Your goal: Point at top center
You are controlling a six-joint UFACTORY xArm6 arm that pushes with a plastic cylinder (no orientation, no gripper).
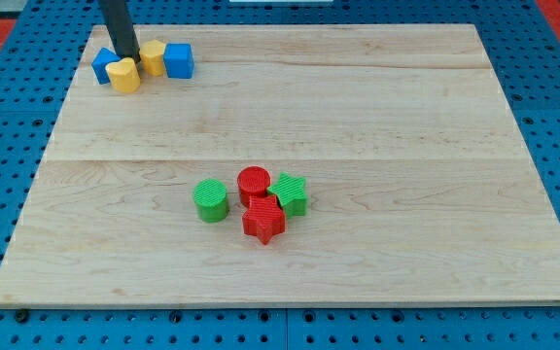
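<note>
Down at the board's (pixel 377 107) top-left corner, the rod's tip (pixel 130 58) grasps nothing, being a bare rod, and stands among a yellow block (pixel 123 75), another yellow block (pixel 153 56) and two blue blocks (pixel 178 60) (pixel 104 65). Top centre lies well to the right along the far edge. Best, I'd judge, to back clear of that cluster first, then slide along the top edge, staying far from the red and green blocks (pixel 258 200) mid-board.

The rod (pixel 120 24) is cut off by the view's top edge, so its upper length does not show. My tip (pixel 130 60) ends among the cluster at the board's (pixel 358 107) top-left corner. Left of the rod, the blue block (pixel 104 66) is partly covered by the rod and by the yellow heart-shaped block (pixel 123 75); its shape cannot be determined. The second yellow block (pixel 153 57), right of the rod, is partly hidden by the blue cube (pixel 178 60); its shape is unclear.
</note>
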